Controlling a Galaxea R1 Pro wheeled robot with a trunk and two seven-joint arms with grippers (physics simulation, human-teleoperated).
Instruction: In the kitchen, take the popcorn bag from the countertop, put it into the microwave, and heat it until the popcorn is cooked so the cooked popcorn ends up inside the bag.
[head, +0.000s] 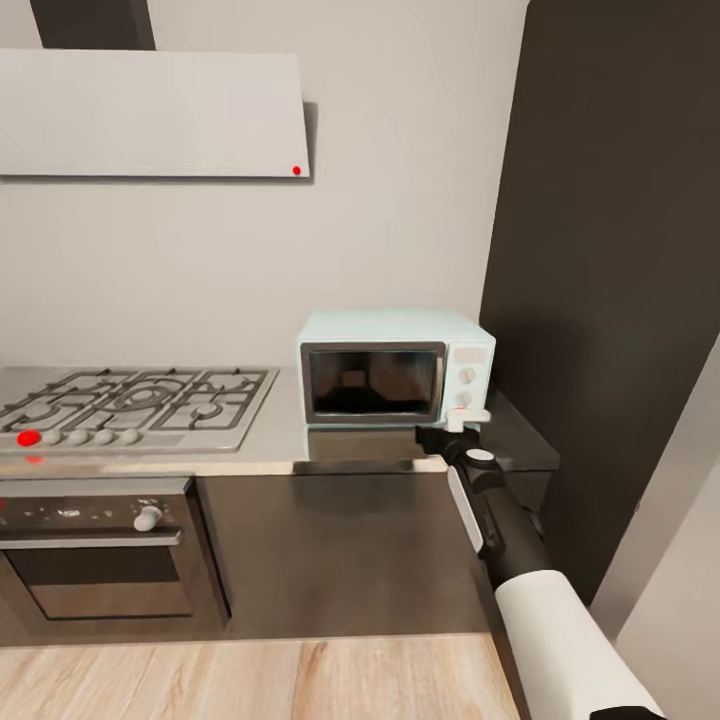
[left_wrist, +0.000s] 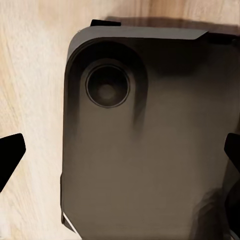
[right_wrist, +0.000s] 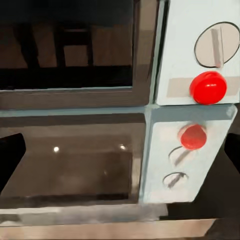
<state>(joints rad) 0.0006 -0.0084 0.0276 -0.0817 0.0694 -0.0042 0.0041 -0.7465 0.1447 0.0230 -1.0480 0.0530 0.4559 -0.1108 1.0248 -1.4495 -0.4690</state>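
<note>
The pale blue microwave (head: 395, 367) stands on the grey glossy countertop (head: 290, 445), its dark glass door shut. My right gripper (head: 468, 417) is at the lower corner of its side panel, just below the round knobs (head: 466, 376). In the right wrist view the gripper (right_wrist: 120, 155) is open, its dark fingertips (right_wrist: 10, 155) wide apart, facing the door's bottom edge, a knob (right_wrist: 216, 45) and a red button (right_wrist: 208, 87). My left gripper (left_wrist: 120, 155) is open over my own dark base (left_wrist: 150, 150). The popcorn and its bag are out of view.
A gas hob (head: 130, 400) with a red knob (head: 28, 437) lies left of the microwave, above a built-in oven (head: 100, 550). A range hood (head: 150, 110) hangs over it. A tall dark cabinet (head: 620, 250) rises at the right. Wood floor (head: 250, 680) runs in front.
</note>
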